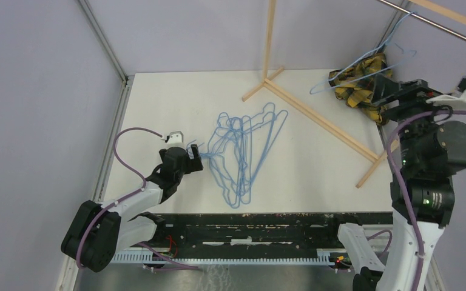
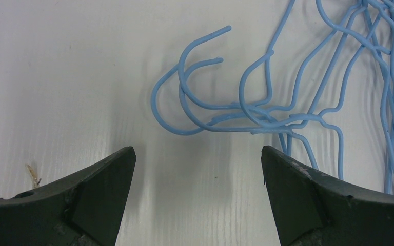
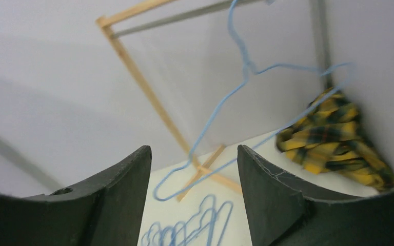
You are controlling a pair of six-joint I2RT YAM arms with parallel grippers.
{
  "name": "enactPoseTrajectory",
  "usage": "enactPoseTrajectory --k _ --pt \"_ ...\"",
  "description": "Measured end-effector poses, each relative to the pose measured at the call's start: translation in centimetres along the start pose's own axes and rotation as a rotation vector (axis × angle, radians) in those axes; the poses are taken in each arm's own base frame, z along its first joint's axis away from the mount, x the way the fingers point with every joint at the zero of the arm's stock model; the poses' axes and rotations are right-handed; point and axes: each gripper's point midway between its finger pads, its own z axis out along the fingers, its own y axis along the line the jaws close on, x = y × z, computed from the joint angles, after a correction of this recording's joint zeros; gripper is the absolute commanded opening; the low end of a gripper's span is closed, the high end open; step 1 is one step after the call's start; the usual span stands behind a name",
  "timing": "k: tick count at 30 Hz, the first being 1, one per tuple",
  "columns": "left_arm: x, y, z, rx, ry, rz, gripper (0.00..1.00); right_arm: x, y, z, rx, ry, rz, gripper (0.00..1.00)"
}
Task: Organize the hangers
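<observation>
Blue wire overlaps so tightly in the pile of hangers (image 1: 243, 154) that the top view gives no sure count. The outlines cross one another, and the left wrist view cuts off all but three hooks (image 2: 195, 82) and some tangled necks. The wooden rack frame (image 1: 315, 115) runs out of the top view at its upper edge, so its full height is hidden. A single hanger (image 1: 364, 63) hangs inside that frame from the metal rail (image 1: 437, 24). Its hook is cut off in the right wrist view, and its lower bar is hard to separate from the yellow-black plaid cloth (image 1: 364, 82) bunched behind the frame's base bar. The right gripper (image 3: 192, 148) is up beside the frame, near the cloth. In the top view its dark fingertips blend into the arm, but its own camera shows the jaws parted with nothing between them and the hung hanger well beyond them. The pile lies flat on the white table (image 1: 176, 97) in front of the frame's foot and apart from it, hooks pointing away from the frame. Each hanger is thin, light blue and triangular, with wavy shoulders and a small curved hook. The left gripper (image 2: 197, 154) sits low at the side of the pile farthest from the frame, jaws spread wide and empty, the hooks just ahead of its fingers (image 2: 102, 174).
</observation>
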Motion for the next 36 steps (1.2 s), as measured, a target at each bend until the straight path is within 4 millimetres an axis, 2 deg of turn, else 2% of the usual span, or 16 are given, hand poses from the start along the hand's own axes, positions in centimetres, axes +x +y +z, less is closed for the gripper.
enactPoseTrajectory --k 3,5,8,10,14,17,19,21,23,26,29,31,33,36 --pt "0.2 0.1 0.0 -0.001 0.002 0.001 0.99 4.1 2.1 1.8 -0.138 0.149 0.042 0.65" --pt "0.1 0.1 0.0 -0.001 -0.001 0.000 0.99 8.1 2.9 3.0 -0.204 0.284 0.063 0.65" --pt "0.1 0.1 0.0 0.000 -0.003 -0.001 0.99 14.4 4.1 3.6 -0.277 0.486 0.070 0.66" --pt "0.1 0.1 0.1 0.000 -0.003 -0.001 0.99 17.7 5.2 3.0 -0.323 0.597 0.056 0.66" --pt "0.4 0.1 0.2 -0.004 0.006 0.002 0.99 20.2 8.1 2.0 -0.432 0.684 0.016 0.66" --pt "0.4 0.2 0.2 -0.006 0.006 0.003 0.99 21.2 10.6 2.2 -0.505 0.710 -0.016 0.66" --pt "0.3 0.2 0.2 -0.006 0.002 0.002 0.99 22.9 12.3 2.3 -0.545 0.744 -0.049 0.66" --pt "0.3 0.2 0.2 -0.007 0.001 0.001 0.99 26.0 14.5 1.9 -0.590 0.806 -0.097 0.66" --pt "0.3 0.2 0.2 -0.006 0.000 0.001 0.99 30.5 16.5 0.7 -0.626 0.893 -0.164 0.65" --pt "0.3 0.1 0.3 -0.007 0.000 0.001 0.99 38.5 18.7 -2.7 -0.666 1.047 -0.295 0.63" --pt "0.4 0.2 0.4 -0.009 0.004 0.003 0.99 45.7 19.2 -6.3 -0.679 1.186 -0.409 0.63" --pt "0.4 0.2 0.4 -0.009 0.004 0.003 0.99 48.9 18.4 -8.0 -0.663 1.250 -0.466 0.63" --pt "0.4 0.2 0.4 -0.009 0.004 0.003 0.99 51.2 16.8 -8.5 -0.615 1.288 -0.514 0.63" --pt "0.4 0.2 0.4 -0.009 0.004 0.003 0.99 53.0 15.2 -7.7 -0.538 1.288 -0.562 0.62"
